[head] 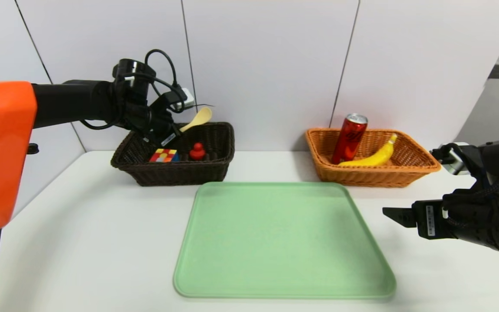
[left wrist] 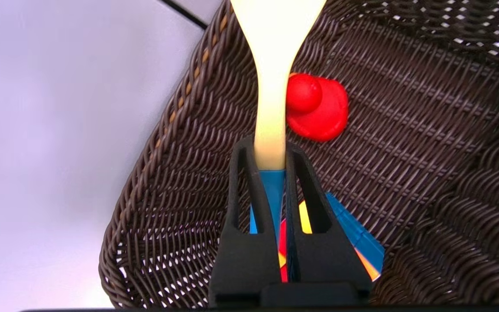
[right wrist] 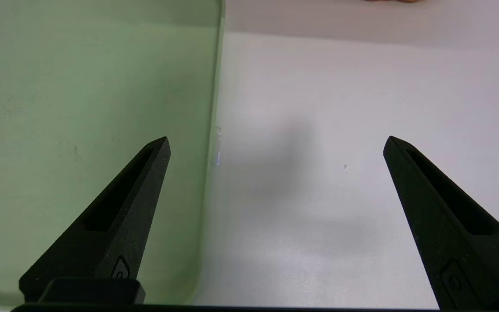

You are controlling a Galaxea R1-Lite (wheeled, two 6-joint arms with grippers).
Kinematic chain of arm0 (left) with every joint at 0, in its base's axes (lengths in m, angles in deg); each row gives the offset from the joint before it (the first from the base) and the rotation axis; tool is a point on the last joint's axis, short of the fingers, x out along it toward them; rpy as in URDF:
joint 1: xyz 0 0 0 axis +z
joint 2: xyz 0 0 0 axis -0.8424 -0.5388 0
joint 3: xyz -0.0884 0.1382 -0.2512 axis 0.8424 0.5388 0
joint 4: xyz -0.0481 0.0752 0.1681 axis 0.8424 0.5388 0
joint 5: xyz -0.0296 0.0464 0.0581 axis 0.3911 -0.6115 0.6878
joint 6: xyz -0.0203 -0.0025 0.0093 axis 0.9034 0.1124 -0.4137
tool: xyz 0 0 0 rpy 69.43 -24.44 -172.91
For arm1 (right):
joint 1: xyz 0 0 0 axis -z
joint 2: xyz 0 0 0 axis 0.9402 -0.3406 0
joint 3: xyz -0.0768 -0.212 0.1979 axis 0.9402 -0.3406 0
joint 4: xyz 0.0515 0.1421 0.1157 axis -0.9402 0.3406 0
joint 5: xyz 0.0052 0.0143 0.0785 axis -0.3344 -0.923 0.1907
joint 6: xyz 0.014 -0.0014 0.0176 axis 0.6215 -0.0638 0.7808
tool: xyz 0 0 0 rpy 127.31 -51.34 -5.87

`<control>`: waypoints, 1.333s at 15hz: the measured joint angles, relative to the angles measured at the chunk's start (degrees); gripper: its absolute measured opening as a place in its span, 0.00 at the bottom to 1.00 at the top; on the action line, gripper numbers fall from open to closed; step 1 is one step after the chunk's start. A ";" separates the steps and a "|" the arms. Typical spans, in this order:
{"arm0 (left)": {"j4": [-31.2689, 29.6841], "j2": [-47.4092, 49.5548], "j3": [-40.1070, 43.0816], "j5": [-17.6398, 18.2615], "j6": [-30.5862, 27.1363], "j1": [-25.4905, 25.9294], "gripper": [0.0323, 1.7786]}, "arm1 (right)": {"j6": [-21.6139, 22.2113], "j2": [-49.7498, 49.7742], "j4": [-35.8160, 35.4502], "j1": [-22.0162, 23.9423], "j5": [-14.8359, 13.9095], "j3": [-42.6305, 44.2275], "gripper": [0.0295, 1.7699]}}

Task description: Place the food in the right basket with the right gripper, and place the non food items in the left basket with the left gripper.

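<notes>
My left gripper (head: pixel 176 132) (left wrist: pixel 271 149) hangs over the dark brown basket (head: pixel 215 171) (left wrist: pixel 405 130), shut on the spoon (head: pixel 197 119) (left wrist: pixel 271 108), whose pale yellow bowl sticks out past the fingertips. In that basket lie the puzzle cube (head: pixel 163 155) (left wrist: pixel 358 236) and the red duck (head: pixel 197 151) (left wrist: pixel 319 108). The orange-tan basket (head: pixel 375 175) at the back right holds the red can (head: pixel 349 138), leaning, and the banana (head: pixel 375 157). My right gripper (head: pixel 394 215) (right wrist: pixel 275 147) hovers open above the table by the tray's right edge, with nothing between its fingers.
A pale green tray (head: pixel 284 240) (right wrist: pixel 80 108) lies bare in the middle of the white table (head: pixel 80 242) (right wrist: pixel 340 130). A white panelled wall stands close behind both baskets.
</notes>
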 joint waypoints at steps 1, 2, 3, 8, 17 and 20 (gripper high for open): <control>0.39 -0.05 0.00 -0.24 0.02 -0.11 0.04 | 0.02 -0.11 0.00 0.00 0.00 0.11 0.96; 0.83 -0.09 0.00 -0.33 0.02 -0.41 0.04 | 0.02 -0.20 0.02 -0.02 0.01 0.30 0.96; 0.88 -0.13 0.00 -0.41 0.00 -0.60 0.04 | 0.02 -0.29 0.02 0.00 0.00 0.55 0.96; 0.82 -0.44 0.00 -1.96 0.00 -1.07 0.29 | 0.05 -0.40 0.02 0.04 -0.07 0.96 0.96; -0.85 3.43 -0.23 -2.07 2.07 -1.76 0.75 | 0.21 -0.16 0.00 0.22 -0.09 1.32 0.96; 2.69 11.19 -0.26 -6.34 15.26 -5.69 0.81 | 1.97 -0.18 0.00 0.39 -0.07 4.63 0.96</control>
